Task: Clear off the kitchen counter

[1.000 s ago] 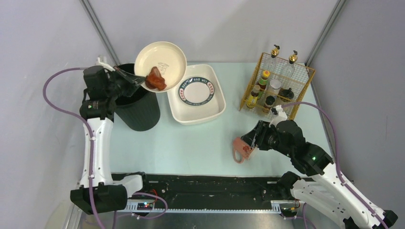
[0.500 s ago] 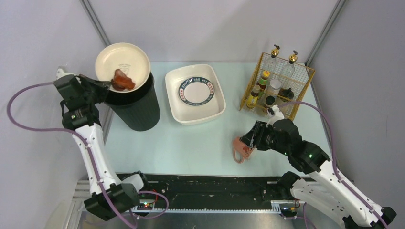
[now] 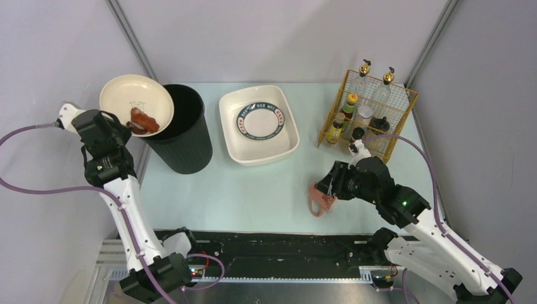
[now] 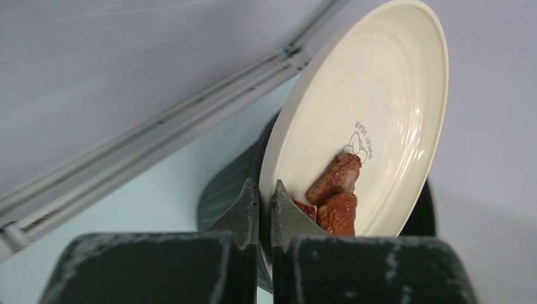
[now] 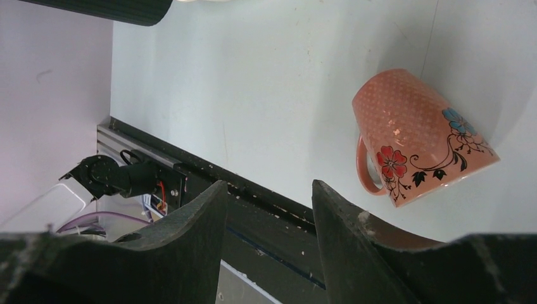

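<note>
Scraps (image 3: 144, 120) of reddish-brown food sit low on a cream plate (image 3: 130, 95), which the left hand (image 4: 265, 193) pinches by the rim, its jaws closed tight on the edge. The plate is held tipped, partly over the mouth of the black ribbed bin (image 3: 180, 136) at the back left, and I take that tilt to be there so the leftovers slide off into the bin; for now they cling near the low edge, close to the fingers. Across the way the right hand (image 5: 267, 190) hangs well above the counter with its jaws apart and nothing between them, just beside a salmon-pink mug (image 5: 418, 136) painted with red and blue flowers. The mug looks to be lying on its side, handle toward the front rail (image 3: 285, 244), and it seems the likely next thing to be picked up. The kitchen counter (image 3: 253, 190) itself fills the middle of the scene in front of both arms: a pale mint-green slab, smooth and matte, edged with black at the front. On it stand the bin, a white tub (image 3: 288, 142) with a blue-rimmed dish (image 3: 259, 120) laid inside, and a yellow wire rack (image 3: 399, 95) of bottles at the back right.
</note>
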{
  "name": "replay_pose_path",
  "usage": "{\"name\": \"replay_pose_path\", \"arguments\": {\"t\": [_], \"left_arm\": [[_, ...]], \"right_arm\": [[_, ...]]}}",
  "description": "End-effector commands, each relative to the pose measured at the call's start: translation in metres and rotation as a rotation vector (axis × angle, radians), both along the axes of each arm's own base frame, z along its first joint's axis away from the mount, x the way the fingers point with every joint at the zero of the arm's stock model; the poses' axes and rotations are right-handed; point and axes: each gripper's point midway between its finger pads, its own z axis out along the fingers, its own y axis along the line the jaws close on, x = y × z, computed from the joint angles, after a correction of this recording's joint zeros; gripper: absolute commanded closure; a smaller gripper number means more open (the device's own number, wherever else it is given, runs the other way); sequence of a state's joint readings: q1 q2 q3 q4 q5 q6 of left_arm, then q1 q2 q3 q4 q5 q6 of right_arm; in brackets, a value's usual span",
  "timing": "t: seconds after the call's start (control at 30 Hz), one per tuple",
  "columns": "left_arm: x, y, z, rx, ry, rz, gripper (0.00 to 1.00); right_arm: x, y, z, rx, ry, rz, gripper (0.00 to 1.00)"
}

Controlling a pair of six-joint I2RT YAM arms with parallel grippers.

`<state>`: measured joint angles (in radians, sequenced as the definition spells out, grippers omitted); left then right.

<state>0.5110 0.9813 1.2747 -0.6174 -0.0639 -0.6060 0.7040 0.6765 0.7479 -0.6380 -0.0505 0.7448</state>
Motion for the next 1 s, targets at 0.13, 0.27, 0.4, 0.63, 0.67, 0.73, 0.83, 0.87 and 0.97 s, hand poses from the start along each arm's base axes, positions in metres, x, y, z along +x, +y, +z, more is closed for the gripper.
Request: {"name": "replay_pose_path", "arguments": {"t": [0.13,0.27,0.4,0.63,0.67,0.73,0.83,0.87,0.97], "left_arm": [[-0.001,0.012,0.014,0.255,0.096,0.096,1.0],[-0.001,0.007,0.017,0.314,0.122,0.102,1.0],[0.002,-0.003,0.025,0.434,0.197,0.104,1.0],[0.002,-0.022,0.045,0.61,0.286,0.129,1.0],[0.003,-0.024,0.051,0.629,0.281,0.133,1.0],[0.006,-0.032,0.058,0.699,0.319,0.137,1.0],[0.005,-0.047,0.069,0.826,0.398,0.142,1.0],[0.013,-0.059,0.072,0.845,0.379,0.128,1.0],[0.013,-0.067,0.085,0.929,0.412,0.173,1.0]], "right_arm": [[0.002,0.014,0.005,0.036,-0.011,0.036,0.45],[0.001,0.016,0.004,0.039,-0.009,0.037,0.45],[-0.001,0.019,-0.002,0.036,0.003,0.046,0.45],[-0.003,0.025,-0.003,0.036,0.004,0.064,0.45],[-0.003,0.025,-0.003,0.034,0.003,0.062,0.45],[-0.003,0.026,-0.004,0.03,0.005,0.066,0.45],[-0.003,0.027,-0.004,0.031,0.005,0.072,0.45],[-0.003,0.028,-0.004,0.032,0.005,0.072,0.45],[-0.004,0.029,-0.005,0.03,0.007,0.079,0.45]]}}
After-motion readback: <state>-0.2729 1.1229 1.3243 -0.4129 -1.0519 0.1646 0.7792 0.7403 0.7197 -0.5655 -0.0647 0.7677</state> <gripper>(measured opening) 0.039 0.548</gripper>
